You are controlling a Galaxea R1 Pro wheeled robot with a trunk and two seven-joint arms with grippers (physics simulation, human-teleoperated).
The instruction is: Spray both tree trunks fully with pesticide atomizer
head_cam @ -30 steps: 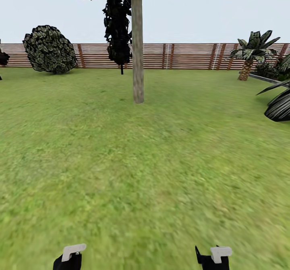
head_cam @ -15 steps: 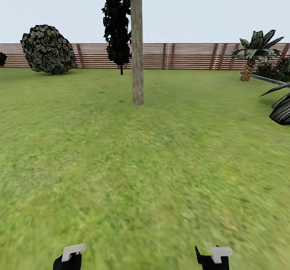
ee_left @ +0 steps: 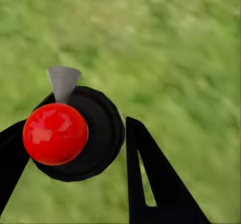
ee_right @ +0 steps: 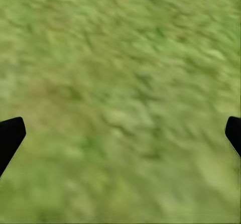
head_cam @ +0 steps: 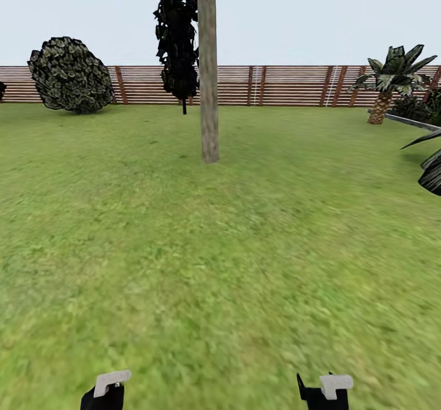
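Your left gripper is clamped on the pesticide atomizer — red knob and grey nozzle over grass. Your right gripper has its fingers spread wide, holding nothing. One tree trunk stands well ahead on the lawn, before the slatted fence.

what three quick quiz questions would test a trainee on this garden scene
1. True or false: the left pincer holds a black-bodied item with a red knob.
2. What stands behind the tree trunk at the lawn's far edge? A) brick wall B) slatted wooden fence C) hedge row
3. What lies under the right pincer?

Key: 1 true. 2 B. 3 grass; its fingers are spread wide with nothing between them.
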